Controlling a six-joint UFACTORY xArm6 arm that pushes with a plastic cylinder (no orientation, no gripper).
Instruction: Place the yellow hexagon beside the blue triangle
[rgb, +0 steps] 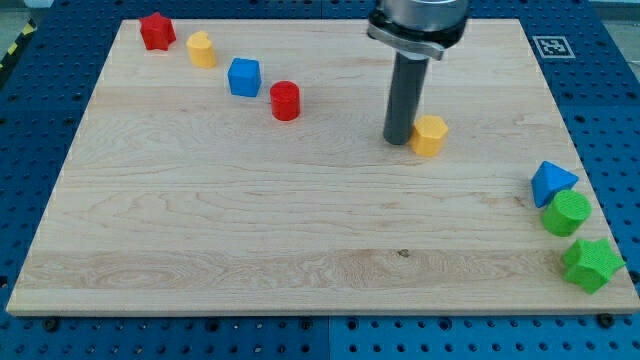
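The yellow hexagon (430, 134) lies on the wooden board right of centre, toward the view's top. My tip (399, 139) rests on the board just at the hexagon's left side, touching or nearly touching it. The blue triangle (551, 182) lies near the board's right edge, well to the right of and a little below the hexagon.
A green cylinder (566, 213) sits directly below the blue triangle, a green star (591, 264) below that. Along the top left run a red star (156, 31), a yellow block (202, 48), a blue cube (244, 77) and a red cylinder (285, 101).
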